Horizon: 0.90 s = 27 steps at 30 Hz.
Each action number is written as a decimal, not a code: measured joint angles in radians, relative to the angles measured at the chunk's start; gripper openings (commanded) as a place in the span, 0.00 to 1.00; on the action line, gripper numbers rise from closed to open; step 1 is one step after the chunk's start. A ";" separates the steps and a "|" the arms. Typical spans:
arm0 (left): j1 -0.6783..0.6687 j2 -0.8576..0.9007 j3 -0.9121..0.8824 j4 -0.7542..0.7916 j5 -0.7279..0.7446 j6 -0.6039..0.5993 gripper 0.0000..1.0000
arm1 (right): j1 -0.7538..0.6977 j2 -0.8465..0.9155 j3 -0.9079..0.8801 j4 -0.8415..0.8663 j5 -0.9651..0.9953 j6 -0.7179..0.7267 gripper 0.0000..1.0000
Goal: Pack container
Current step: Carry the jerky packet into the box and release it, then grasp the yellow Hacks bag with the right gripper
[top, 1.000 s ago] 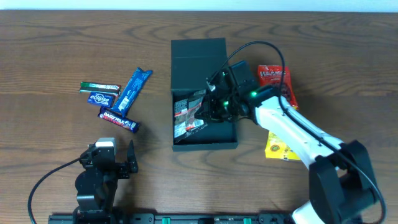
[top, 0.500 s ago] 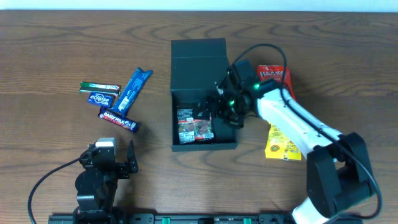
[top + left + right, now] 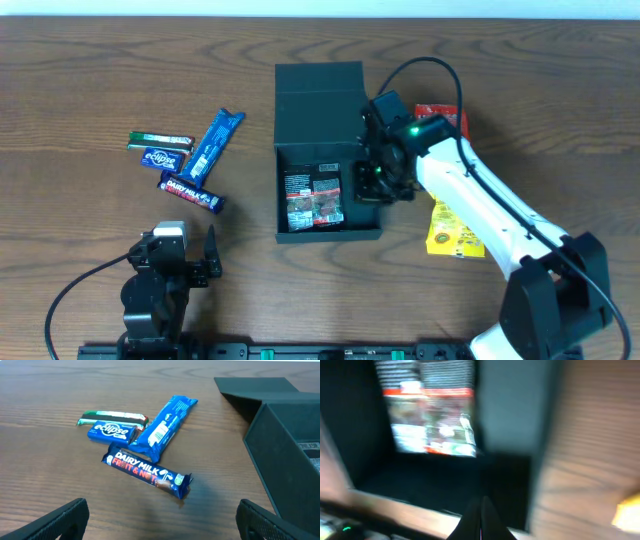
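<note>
Though blurry, apparently matte square container

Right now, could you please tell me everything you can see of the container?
The container is a dark green-grey, matte, roughly square box with low walls, standing on the wooden table. Its flat hinged lid lies open beyond the box, on the side away from the robot. A printed packet lies flat inside, nearer the left wall. The shut right pincer is over the right wall; whether it touches cannot be told.
</note>
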 measured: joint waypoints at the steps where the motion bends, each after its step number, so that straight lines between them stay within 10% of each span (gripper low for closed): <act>1: 0.000 0.000 0.000 0.000 0.000 0.000 0.95 | -0.007 -0.007 0.019 -0.023 0.040 -0.002 0.01; 9: 0.000 0.000 0.000 0.000 0.000 0.000 0.95 | -0.172 -0.136 0.092 -0.172 0.386 -0.005 0.01; 11: 0.000 0.000 0.000 0.000 0.000 0.000 0.95 | -0.221 -0.119 0.042 -0.166 0.426 -0.005 0.42; 16: 0.000 0.000 0.000 0.000 0.000 0.000 0.95 | -0.247 -0.060 -0.108 -0.093 0.457 0.000 0.93; 27: 0.000 0.000 0.000 0.000 0.000 0.000 0.95 | -0.246 0.036 -0.249 0.089 0.503 0.000 0.95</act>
